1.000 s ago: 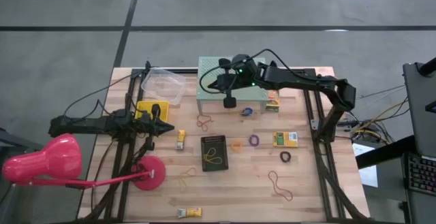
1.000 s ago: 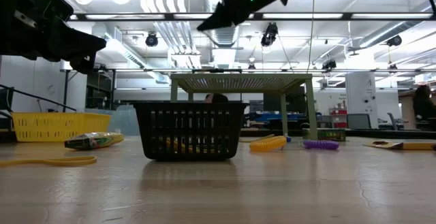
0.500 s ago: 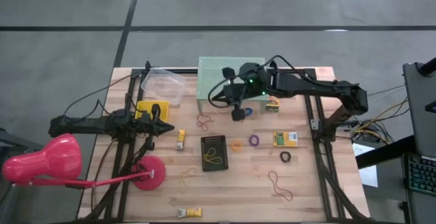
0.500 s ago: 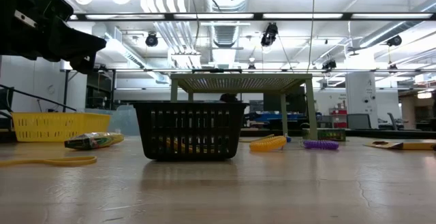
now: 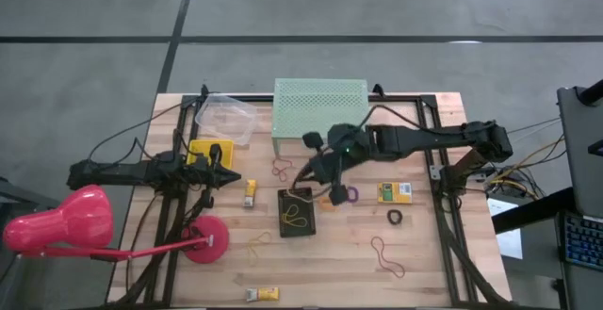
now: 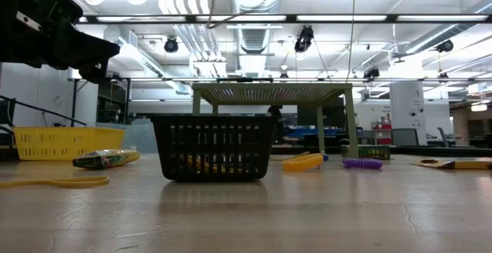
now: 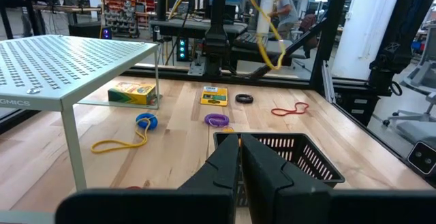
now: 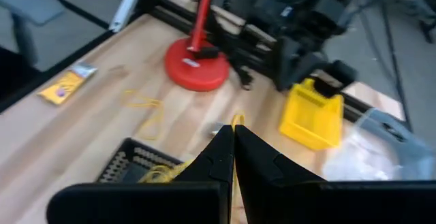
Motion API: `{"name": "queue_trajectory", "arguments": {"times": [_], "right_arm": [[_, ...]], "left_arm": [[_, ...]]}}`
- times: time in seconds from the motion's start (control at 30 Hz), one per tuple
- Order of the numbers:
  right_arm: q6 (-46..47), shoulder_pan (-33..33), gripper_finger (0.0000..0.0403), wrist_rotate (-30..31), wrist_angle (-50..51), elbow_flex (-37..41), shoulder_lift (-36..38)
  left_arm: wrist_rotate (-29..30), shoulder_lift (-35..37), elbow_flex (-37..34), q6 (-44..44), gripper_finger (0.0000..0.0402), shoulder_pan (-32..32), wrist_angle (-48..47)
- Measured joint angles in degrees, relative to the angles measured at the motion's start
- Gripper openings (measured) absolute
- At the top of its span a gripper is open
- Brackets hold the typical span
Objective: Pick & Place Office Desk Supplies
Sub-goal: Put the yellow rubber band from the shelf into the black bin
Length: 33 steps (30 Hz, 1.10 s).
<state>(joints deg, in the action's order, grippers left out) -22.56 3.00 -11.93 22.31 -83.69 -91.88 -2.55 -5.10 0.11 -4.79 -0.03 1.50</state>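
On the pale wood table (image 5: 424, 253), right pincer (image 8: 234, 137) clenched on yellow band (image 7: 262, 20) — above black basket (image 5: 296, 212), left pincer (image 7: 240, 157) clenched

Light comes from long ceiling tubes (image 6: 231, 18) running across the top of the low view, where they flare to white and wash out detail around them. Against that brightness the dark arm (image 6: 46, 30) at upper left is a near silhouette. The near table surface (image 6: 246, 214) along the bottom carries a soft sheen and looks out of focus. In the high view the lighting is even, with faint, short shadows on the wood (image 5: 424, 263). The right wrist view is smeared by motion blur; the red lamp base (image 8: 197, 67) has soft edges. The left wrist view is sharper beyond the blurred near fingers (image 7: 228, 169).
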Motion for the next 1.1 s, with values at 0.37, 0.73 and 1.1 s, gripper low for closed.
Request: {"name": "queue_trajectory", "arguments": {"times": [0.37, 0.73, 1.1], "right_arm": [[1.61, 5.28, 0.0008, 0.01, 0.24, 0.86, -1.40], [7.12, 5.75, 0.0008, 0.06, 0.71, 1.01, -8.01], [12.40, 5.73, 0.0008, 0.05, 3.02, 1.01, -14.94]], "left_arm": [[0.00, 0.00, -0.01, 0.02, 0.0023, 0.01, 0.01], [0.00, 0.00, 0.01, 0.02, 0.0023, 0.00, -0.01], [0.00, 0.00, -0.01, 0.02, 0.0023, 0.00, 0.00]]}}
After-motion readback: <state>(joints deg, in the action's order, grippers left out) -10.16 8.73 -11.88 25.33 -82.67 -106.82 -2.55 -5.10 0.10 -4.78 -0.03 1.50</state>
